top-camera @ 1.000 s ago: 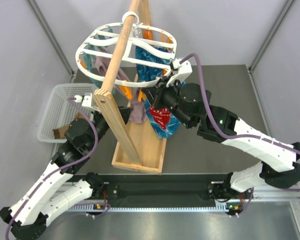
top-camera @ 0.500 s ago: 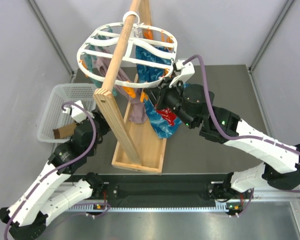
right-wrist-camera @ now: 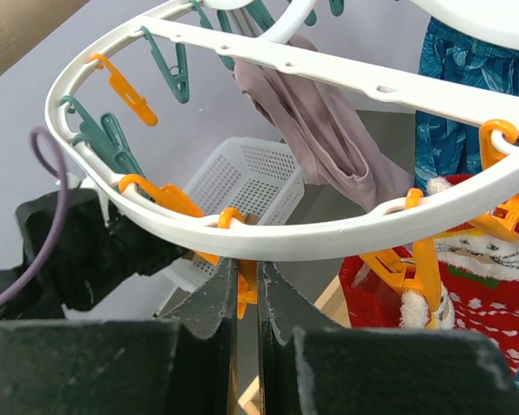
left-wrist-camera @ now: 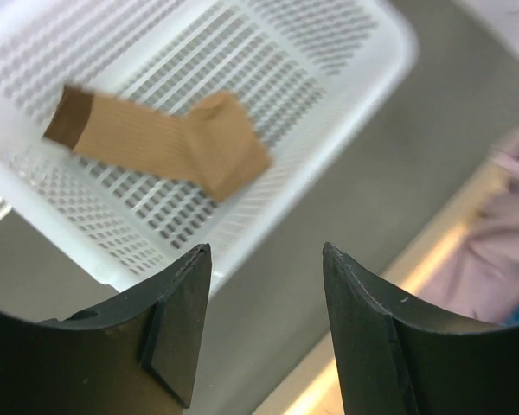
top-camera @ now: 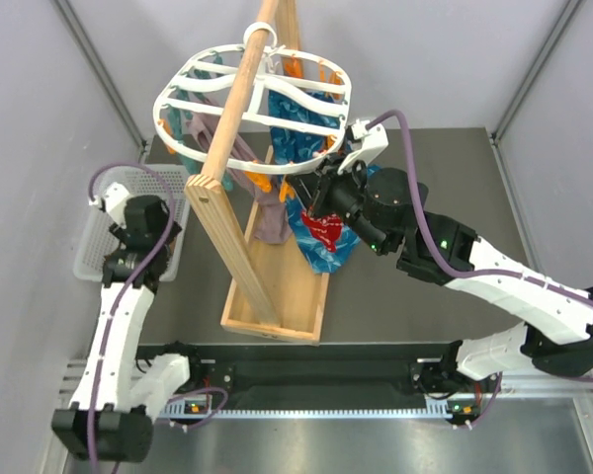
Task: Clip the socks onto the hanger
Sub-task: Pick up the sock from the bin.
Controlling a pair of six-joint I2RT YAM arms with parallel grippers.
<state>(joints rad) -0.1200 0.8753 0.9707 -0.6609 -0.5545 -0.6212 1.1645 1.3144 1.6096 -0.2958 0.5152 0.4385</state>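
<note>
The white oval hanger [top-camera: 168, 99] hangs on the wooden pole, with orange and teal pegs below it. A red sock [top-camera: 323, 230] and a mauve sock [top-camera: 270, 222] hang from it. My right gripper [top-camera: 321, 190] is under the hanger's near right rim [right-wrist-camera: 329, 233] and is shut on an orange peg [right-wrist-camera: 246, 290]; the red sock [right-wrist-camera: 467, 303] hangs just right of it. My left gripper [left-wrist-camera: 264, 251] is open and empty above the near right edge of the white basket [left-wrist-camera: 346, 52], where a tan-brown sock [left-wrist-camera: 164, 143] lies. In the top view the left gripper [top-camera: 156, 235] is over the basket.
The wooden pole [top-camera: 239, 89] slants over a wooden base tray [top-camera: 277, 286] in the middle of the table. Blue patterned fabric [top-camera: 321, 255] hangs behind the red sock. The mesh basket [top-camera: 104, 212] sits at the table's left edge. Grey walls stand close on both sides.
My left arm has swung left, away from the wooden stand, and now hangs over the basket. My right gripper has stayed at the hanger's rim.
</note>
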